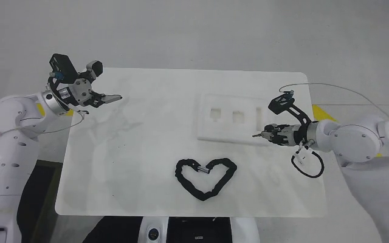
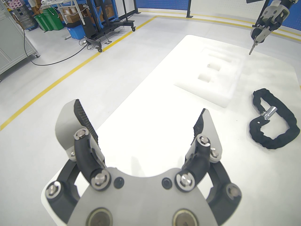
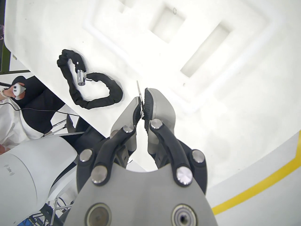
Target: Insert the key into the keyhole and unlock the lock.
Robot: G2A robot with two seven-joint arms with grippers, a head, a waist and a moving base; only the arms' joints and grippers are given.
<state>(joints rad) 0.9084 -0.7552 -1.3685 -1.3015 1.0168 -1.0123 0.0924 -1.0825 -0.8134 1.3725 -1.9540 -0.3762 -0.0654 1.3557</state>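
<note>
A black fabric-covered chain lock (image 1: 204, 177) lies in a heart shape near the table's front middle, with its silver lock cylinder (image 1: 198, 167) at the top notch. The same chain (image 3: 94, 88) and cylinder (image 3: 81, 78) show in the right wrist view. My right gripper (image 3: 141, 101) hovers above the table's right side, beside the foam tray, shut on a thin silver key (image 3: 138, 89) whose blade sticks out past the fingertips. In the top view that key (image 1: 258, 135) points left. My left gripper (image 2: 141, 116) is open and empty over the table's far left corner (image 1: 112, 98).
A white foam tray (image 1: 234, 118) with three rectangular recesses lies behind the chain, right of centre. A loose black cable loop (image 1: 307, 164) hangs off the right arm. The table's edges are close to both grippers.
</note>
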